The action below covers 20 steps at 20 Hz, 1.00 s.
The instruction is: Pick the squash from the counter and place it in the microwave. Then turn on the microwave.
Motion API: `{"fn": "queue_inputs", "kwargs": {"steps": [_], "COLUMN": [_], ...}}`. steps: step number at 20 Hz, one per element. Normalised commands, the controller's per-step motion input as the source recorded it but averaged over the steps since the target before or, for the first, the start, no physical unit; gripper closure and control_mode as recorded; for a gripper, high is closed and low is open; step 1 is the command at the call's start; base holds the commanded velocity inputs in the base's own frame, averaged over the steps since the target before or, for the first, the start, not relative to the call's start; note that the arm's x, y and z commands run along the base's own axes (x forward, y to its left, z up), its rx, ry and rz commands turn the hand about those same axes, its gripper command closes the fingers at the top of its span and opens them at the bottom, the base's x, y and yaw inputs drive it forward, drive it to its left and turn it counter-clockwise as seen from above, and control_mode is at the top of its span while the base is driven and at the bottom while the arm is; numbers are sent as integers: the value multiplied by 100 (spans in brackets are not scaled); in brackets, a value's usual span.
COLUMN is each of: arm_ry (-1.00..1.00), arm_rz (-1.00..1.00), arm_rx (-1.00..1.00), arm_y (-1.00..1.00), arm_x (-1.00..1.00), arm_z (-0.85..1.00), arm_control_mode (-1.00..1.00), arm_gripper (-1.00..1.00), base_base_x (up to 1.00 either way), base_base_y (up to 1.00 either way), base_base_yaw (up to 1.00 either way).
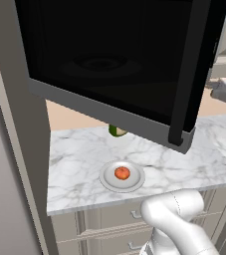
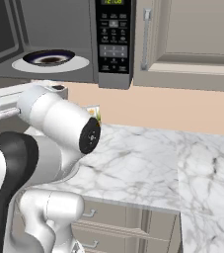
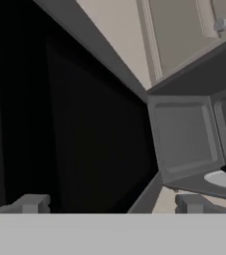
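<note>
The white arm (image 2: 54, 123) rises from the base, bends at a rounded elbow with a dark joint cap facing the right base camera, and reaches away to the robot's left. In the left base view a lower link (image 1: 176, 211) curves up at the bottom right. In the hand view the gripper (image 3: 112, 204) has its two finger tips (image 3: 32, 203) spread wide apart, nothing between them.

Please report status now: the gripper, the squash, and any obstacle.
Gripper open, holding nothing, facing the microwave door. Squash on the white plate on the counter, not yet picked. Door swung open over the counter.
</note>
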Motion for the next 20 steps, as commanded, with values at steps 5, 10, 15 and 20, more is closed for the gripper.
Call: {"fn": "queue_inputs", "kwargs": {"steps": [5, 10, 15, 20], "arm_ry": [0, 3, 5, 1], "arm_rz": [13, 3, 1, 0], "arm_rx": [-3, -2, -2, -5], "arm_y": [23, 12, 0, 11], "arm_x": [30, 29, 41, 29], "arm_z": [-1, -9, -11, -11], "arm_control_mode": [-100, -100, -100, -100], "arm_gripper": [-100, -100, -100, -100], "base_base_x": [0, 0, 0, 0], "base_base_y": [0, 0, 0, 0], "base_base_yaw": [0, 0, 0, 0]}}
